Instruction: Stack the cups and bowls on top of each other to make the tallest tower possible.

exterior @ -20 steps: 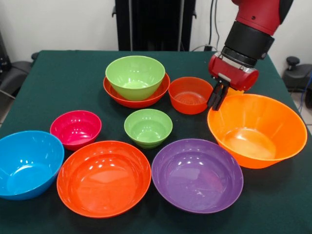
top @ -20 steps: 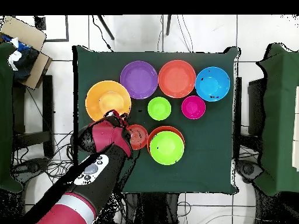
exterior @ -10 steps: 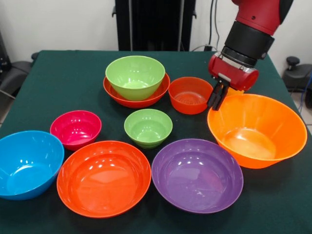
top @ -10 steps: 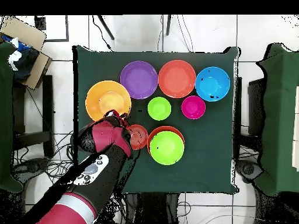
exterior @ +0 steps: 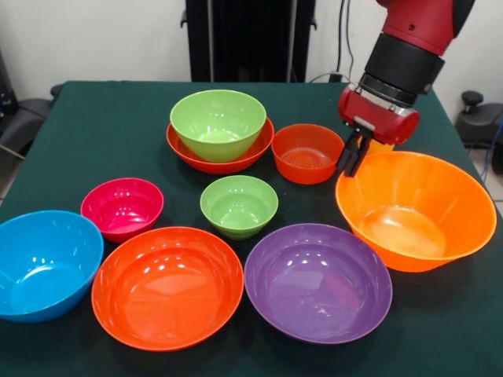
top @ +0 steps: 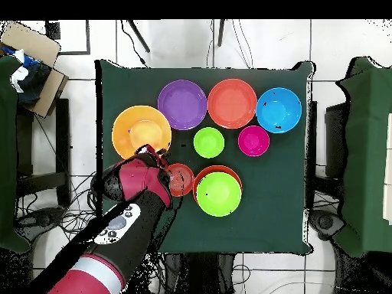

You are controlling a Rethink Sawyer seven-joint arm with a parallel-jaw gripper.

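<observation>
My gripper (exterior: 351, 161) hangs at the back-left rim of the large orange bowl (exterior: 416, 208), its two fingers close together and pinched on that rim; it also shows in the overhead view (top: 153, 151) at the edge of this bowl (top: 138, 129). A medium lime green bowl (exterior: 218, 122) sits nested in a wide red-orange bowl (exterior: 189, 151) at the back middle. A small red-orange bowl (exterior: 306, 153) stands just left of the gripper. No cup shows clearly; only a yellow sliver is visible behind the gripper.
Loose bowls fill the front of the green table (exterior: 102, 133): small lime green (exterior: 238, 206), magenta (exterior: 122, 208), blue (exterior: 43, 263), large red-orange (exterior: 167, 287) and purple (exterior: 317, 281). The arm (top: 122, 222) reaches in over the table's edge.
The gripper and the large orange bowl have hardly moved in the front view. The other bowls have not moved.
</observation>
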